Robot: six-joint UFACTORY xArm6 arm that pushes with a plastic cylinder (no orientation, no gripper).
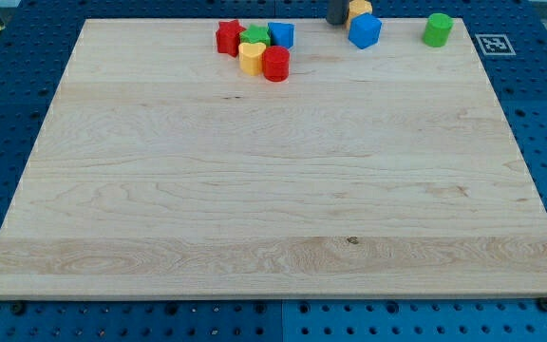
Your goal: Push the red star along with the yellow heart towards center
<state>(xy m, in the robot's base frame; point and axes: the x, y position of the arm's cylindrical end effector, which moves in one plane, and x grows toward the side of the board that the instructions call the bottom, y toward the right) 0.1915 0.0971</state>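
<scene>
The red star (227,37) and the yellow heart (251,58) sit in a tight cluster near the top edge of the wooden board (273,190), left of centre. The star is at the cluster's left; the heart is just below and to its right. A green block (254,38), a blue block (281,35) and a red cylinder (275,64) touch them. My tip (335,21) shows as a dark stub at the view's top, right of the cluster, next to a yellow block (359,9) and a blue block (365,30).
A green cylinder (437,29) stands near the board's top right corner. A black-and-white marker tag (494,44) lies just off the board at the top right. Blue perforated table surrounds the board.
</scene>
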